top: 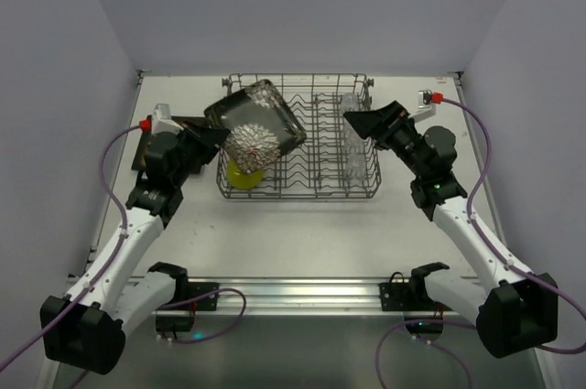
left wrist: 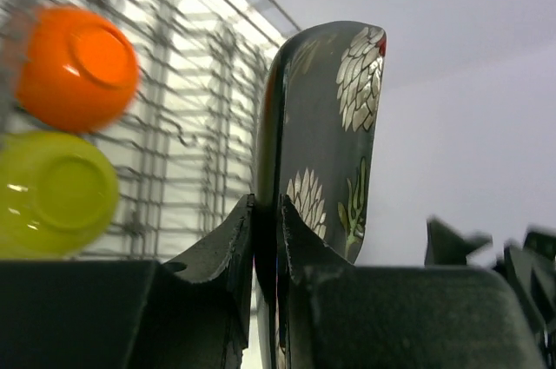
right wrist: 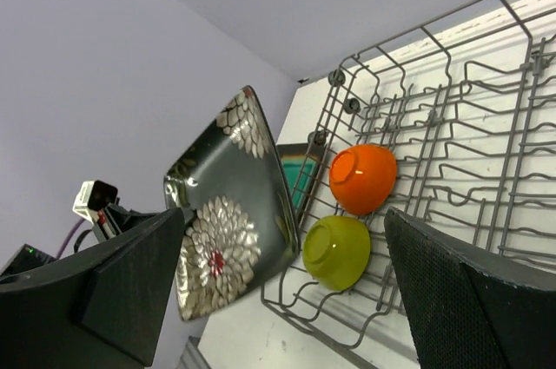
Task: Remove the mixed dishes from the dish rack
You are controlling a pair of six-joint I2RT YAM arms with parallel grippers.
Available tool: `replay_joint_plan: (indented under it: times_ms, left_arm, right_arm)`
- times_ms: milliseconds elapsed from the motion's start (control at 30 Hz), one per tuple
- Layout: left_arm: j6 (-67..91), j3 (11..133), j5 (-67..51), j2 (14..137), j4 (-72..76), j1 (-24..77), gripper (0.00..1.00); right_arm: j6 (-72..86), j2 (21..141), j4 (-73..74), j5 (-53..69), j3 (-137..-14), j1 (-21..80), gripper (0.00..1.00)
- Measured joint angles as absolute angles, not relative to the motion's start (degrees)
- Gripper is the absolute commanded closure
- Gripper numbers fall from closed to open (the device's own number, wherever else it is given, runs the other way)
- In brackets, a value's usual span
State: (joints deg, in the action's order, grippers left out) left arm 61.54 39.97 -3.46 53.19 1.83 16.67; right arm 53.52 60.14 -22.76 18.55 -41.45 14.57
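My left gripper (top: 214,136) is shut on the edge of a square black plate with white-red flowers (top: 255,126), holding it tilted above the left end of the grey wire dish rack (top: 298,195). The left wrist view shows both jaws pinching the plate (left wrist: 326,117) on edge. Below it, an orange bowl (right wrist: 363,178) and a yellow-green bowl (right wrist: 337,250) lie in the rack. My right gripper (top: 359,122) hangs open and holds nothing over the rack's right side, near clear glasses (top: 353,158).
A teal-centred black plate (right wrist: 300,180) lies on the table just left of the rack. White walls close in the table on the left, right and back. A metal rail (top: 302,293) runs along the near edge between the arm bases.
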Motion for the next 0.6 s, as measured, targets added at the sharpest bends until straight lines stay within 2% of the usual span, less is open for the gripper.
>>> replay_joint_plan:
  times_ms: [333,600]
  left_arm:
    - [68.34,43.4,-4.19,59.44,-0.03,-11.97,1.0]
    - [71.66,41.6,0.78,64.97,0.97,-18.81,1.0]
  right_arm:
    - [51.48,51.79,-20.03,15.88,-39.11,14.17,0.01]
    - [50.59,44.03,-18.0,15.49,-36.07,14.11,0.01]
